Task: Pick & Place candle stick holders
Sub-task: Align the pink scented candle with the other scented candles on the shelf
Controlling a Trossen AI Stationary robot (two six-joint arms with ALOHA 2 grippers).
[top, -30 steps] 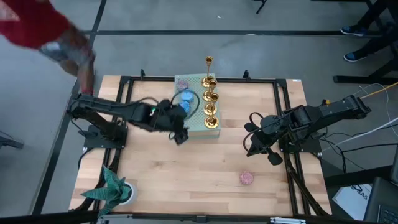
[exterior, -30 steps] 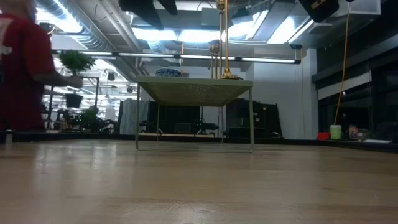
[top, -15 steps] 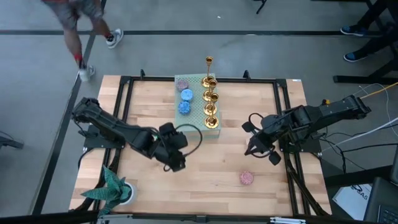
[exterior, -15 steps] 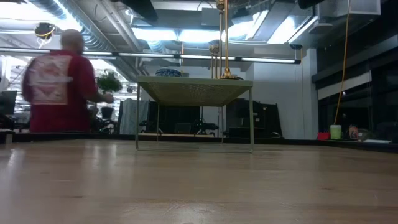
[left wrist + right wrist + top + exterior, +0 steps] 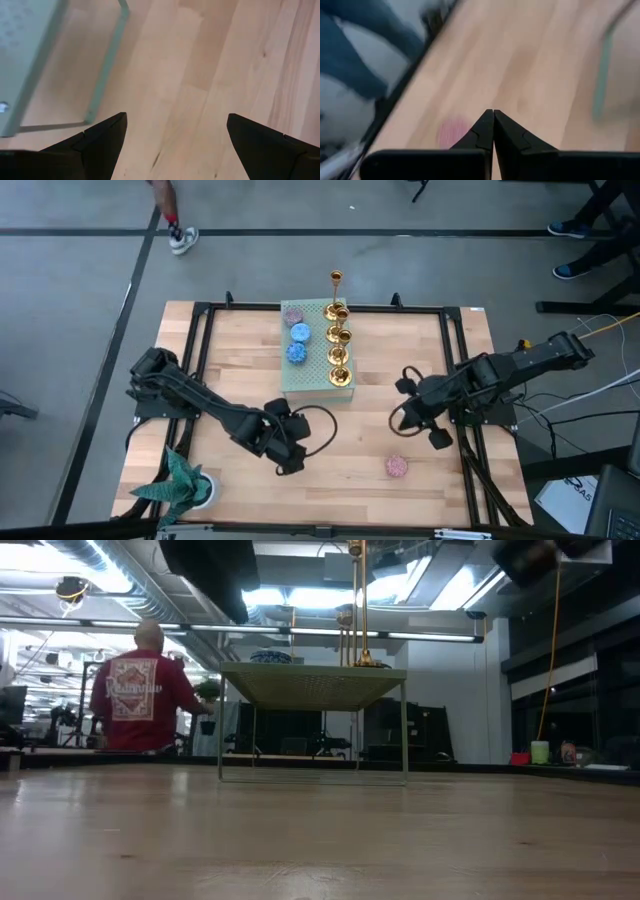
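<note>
I see the candle stick holders (image 5: 339, 340) lined up in a row on the green stand (image 5: 310, 375), upper centre of the high view, none gripped. My left gripper (image 5: 288, 458) hangs below it, fingers spread wide and empty; my right gripper (image 5: 412, 412) sits centre-right, pinched closed on nothing. Picking looks not yet begun

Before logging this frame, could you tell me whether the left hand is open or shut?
Open. In the left wrist view the left hand has its two dark fingers spread wide, with only bare wooden table between them.

Robotics lab: framed workbench (image 5: 250, 480), exposed ducts (image 5: 130, 580)
</note>
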